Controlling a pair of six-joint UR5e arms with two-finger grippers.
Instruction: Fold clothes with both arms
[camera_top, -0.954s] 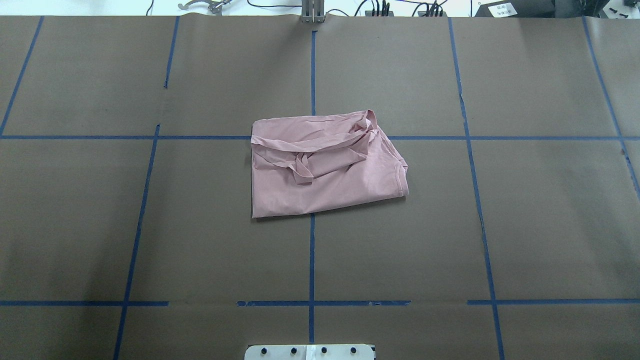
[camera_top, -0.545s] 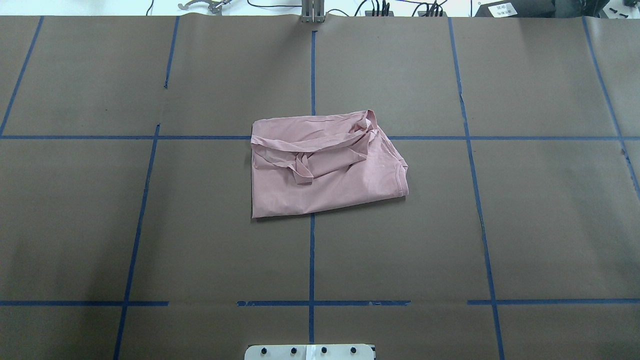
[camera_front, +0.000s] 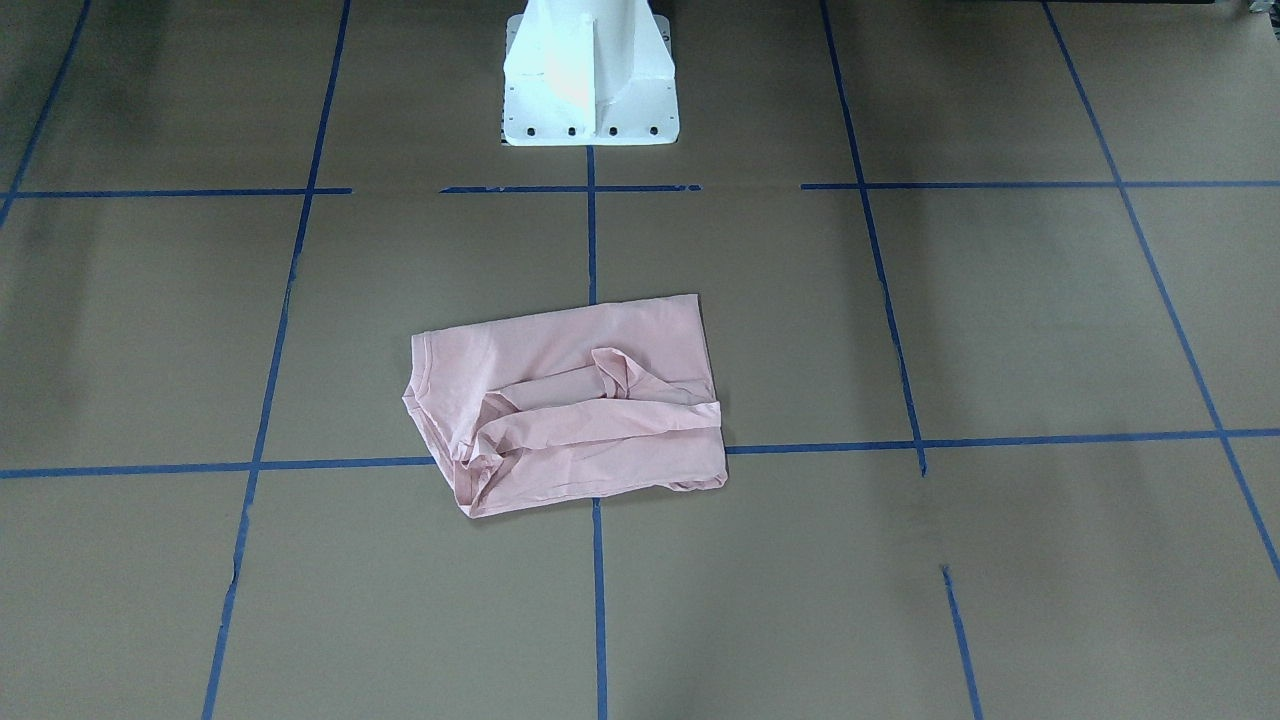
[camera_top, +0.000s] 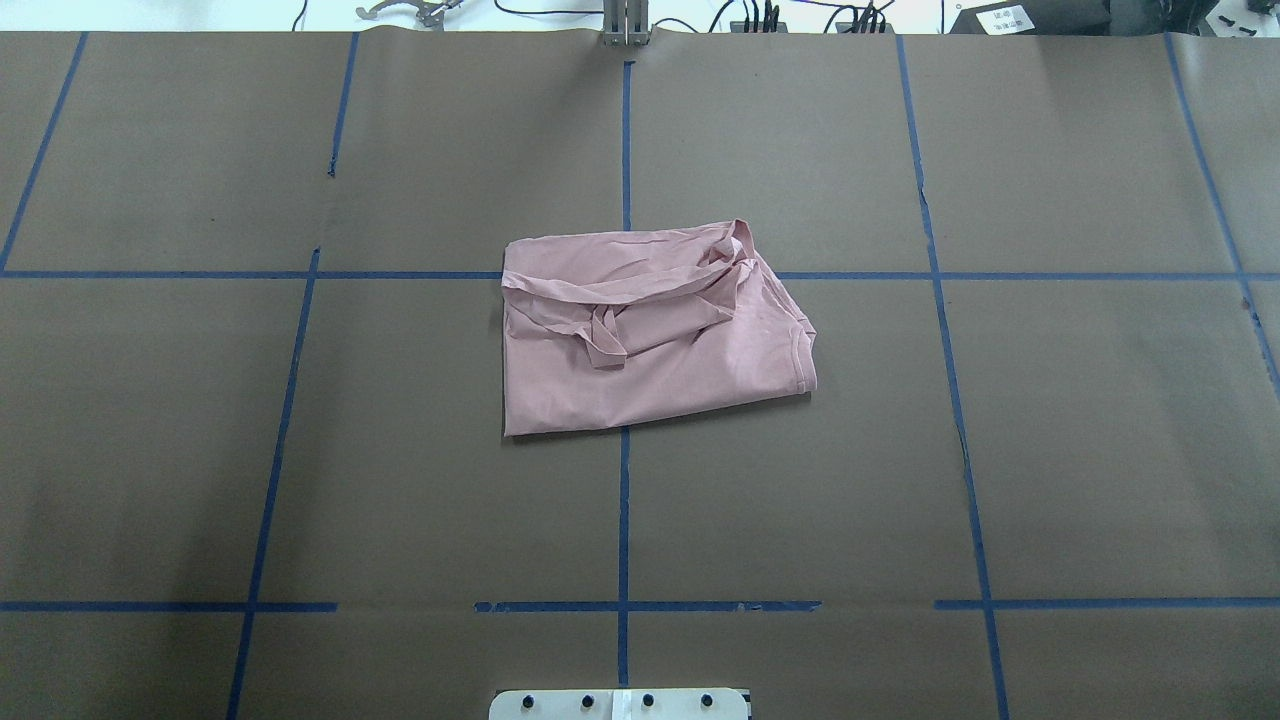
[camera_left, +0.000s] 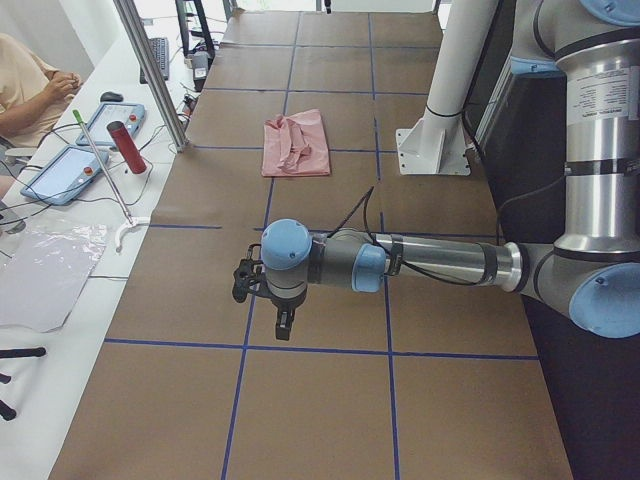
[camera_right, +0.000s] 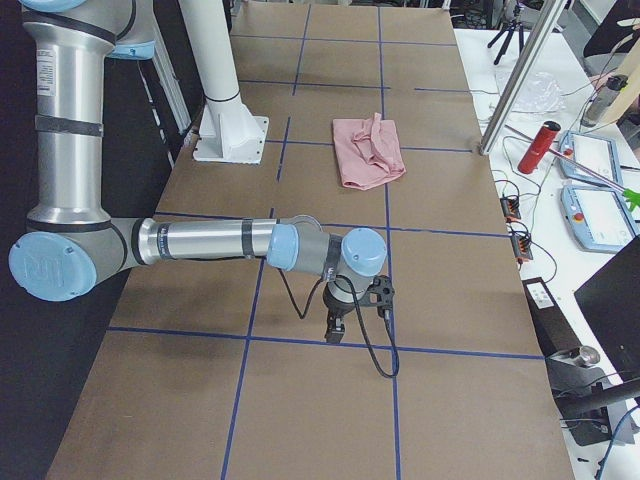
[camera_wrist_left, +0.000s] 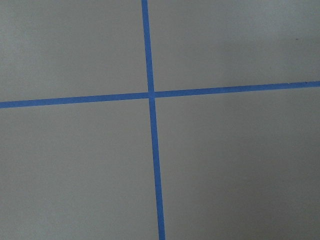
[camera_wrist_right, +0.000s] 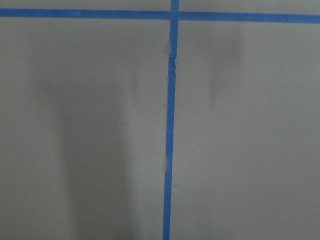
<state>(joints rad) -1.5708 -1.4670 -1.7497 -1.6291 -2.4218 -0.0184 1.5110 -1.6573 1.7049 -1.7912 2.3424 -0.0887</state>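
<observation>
Brown-paper-covered table (camera_top: 1100, 450): its surface is divided into rectangles by blue tape lines (camera_top: 623, 520).

Left arm (camera_left: 430, 262) and right arm (camera_right: 200, 240): each silver-grey arm is stretched out low over its own end of the table, well apart from the garment.

White pedestal (camera_front: 588, 70): it is bolted at the robot's edge of the table, on the centre tape line.

Pink T-shirt (camera_top: 650, 370): it is laid near the middle of the table as a rough folded rectangle, plain side up, across the crossing of the centre line and a cross line. A crumpled band of fabric is gathered along its far edge in the overhead view. It is touched by neither arm.

Left gripper (camera_left: 284, 325) and right gripper (camera_right: 335, 328): both are pointed down above bare paper. Whether the fingers are spread or pressed together cannot be told. Only paper and tape are shown by the wrist cameras.
</observation>
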